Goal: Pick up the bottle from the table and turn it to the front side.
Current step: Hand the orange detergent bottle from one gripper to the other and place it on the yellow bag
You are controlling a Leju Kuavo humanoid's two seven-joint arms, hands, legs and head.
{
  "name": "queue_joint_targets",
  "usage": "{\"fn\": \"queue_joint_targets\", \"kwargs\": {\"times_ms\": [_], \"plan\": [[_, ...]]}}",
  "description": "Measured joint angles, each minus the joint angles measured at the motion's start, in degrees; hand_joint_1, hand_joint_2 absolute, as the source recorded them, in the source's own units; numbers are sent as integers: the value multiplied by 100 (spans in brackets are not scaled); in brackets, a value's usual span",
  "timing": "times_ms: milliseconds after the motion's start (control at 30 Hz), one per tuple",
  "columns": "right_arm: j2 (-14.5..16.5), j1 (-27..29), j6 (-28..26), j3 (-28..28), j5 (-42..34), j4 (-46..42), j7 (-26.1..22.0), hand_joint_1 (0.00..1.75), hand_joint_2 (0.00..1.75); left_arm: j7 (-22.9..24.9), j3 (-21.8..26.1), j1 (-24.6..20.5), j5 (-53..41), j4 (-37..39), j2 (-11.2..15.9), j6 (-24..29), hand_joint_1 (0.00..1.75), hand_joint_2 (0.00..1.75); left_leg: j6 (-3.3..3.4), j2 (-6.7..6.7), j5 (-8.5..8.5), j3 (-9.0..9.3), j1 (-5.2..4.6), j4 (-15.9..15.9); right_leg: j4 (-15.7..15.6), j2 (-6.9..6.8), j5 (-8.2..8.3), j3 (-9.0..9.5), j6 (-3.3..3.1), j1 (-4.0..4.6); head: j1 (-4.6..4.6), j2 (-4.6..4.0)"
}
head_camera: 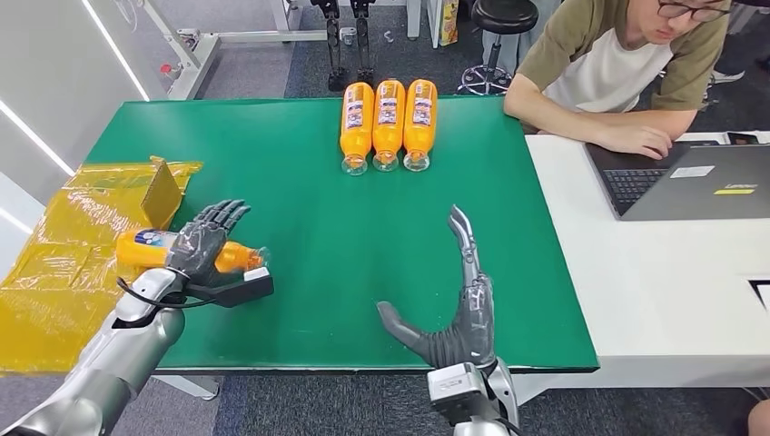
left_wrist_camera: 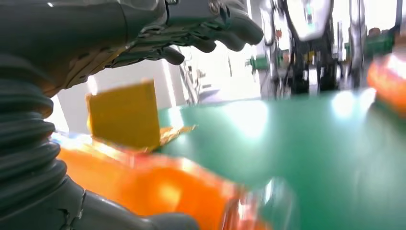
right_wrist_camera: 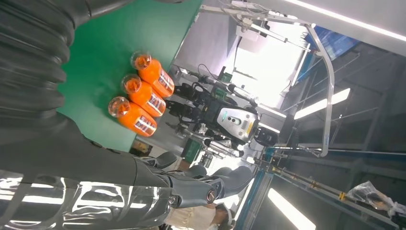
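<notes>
Currently the left hand [head_camera: 202, 243] has its fingers over the bottle [head_camera: 150, 247] lying at the table's [head_camera: 327, 218] left edge; grasp unconfirmed. Right hand [head_camera: 459, 313] released. Risk: bottle rolling off edge.

Green table [head_camera: 318, 182] cover: slightly glossy, smooth. Bottle [head_camera: 150, 249] by left hand [head_camera: 202, 243]: glossy orange plastic, clear cap end, paper-like label. Three far bottles [head_camera: 388, 113]: same glossy plastic, printed labels. Yellow sheet [head_camera: 54, 263] at left: shiny, crinkled plastic film. Arms: brushed silver metal; hands dark grey plastic, back of right hand [head_camera: 459, 309] glossy. Ribbed wrist cover [left_wrist_camera: 24, 143]: matt rubbery. White table [head_camera: 654, 300]: smooth, semi-matt.
</notes>
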Motion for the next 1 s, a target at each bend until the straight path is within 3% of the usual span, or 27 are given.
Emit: {"fn": "queue_joint_targets", "kwargs": {"times_ms": [133, 233, 433, 533, 700, 833, 1000], "plan": [[0, 92, -25, 0, 62, -56, 16, 0, 175, -213, 224, 22, 303, -159, -42, 277, 0, 175, 0, 0, 0, 0, 0, 0, -1, 1, 0, 0, 0, 0, -1, 0], [0, 177, -57, -6, 97, -97, 54, 0, 175, -596, 464, 117, 855, -436, -113, 791, 0, 175, 0, 0, 0, 0, 0, 0, -1, 1, 0, 0, 0, 0, 1, 0], [-4, 333, -191, -32, 150, -106, 71, 0, 175, -1437, 1012, 639, 2593, -1917, -349, 1612, 0, 175, 1, 1, -3, 0, -2, 0, -3, 2, -1, 1, 1, -2, -1, 0], [-4, 389, -263, -58, 146, -83, 48, 0, 175, -1849, 1221, 1158, 3935, -3100, -591, 1644, 0, 175, 2, 1, -6, -1, -2, 0, -6, 2, -2, 1, 2, -2, -1, 0], [-4, 442, -292, -67, 97, -21, -11, 0, 175, -1960, 1244, 2029, 5753, -4879, -1054, 1485, 0, 175, 8, 2, -14, -3, -2, 0, -11, 1, -6, 1, 7, -2, 0, 0], [-4, 447, -291, -68, 47, 4, -16, 0, 175, -1964, 1114, 2539, 6086, -5695, -1389, 1415, 0, 175, 15, 0, -18, -4, -2, 0, -12, -3, -8, 4, 11, -2, -1, 0], [-4, 450, -291, -68, 49, 9, -15, 0, 175, -1964, 986, 2815, 6138, -6185, -1604, 1400, 0, 175, 15, 0, -17, -2, -2, 0, -11, -4, -8, 6, 11, -2, 0, 0]]}}
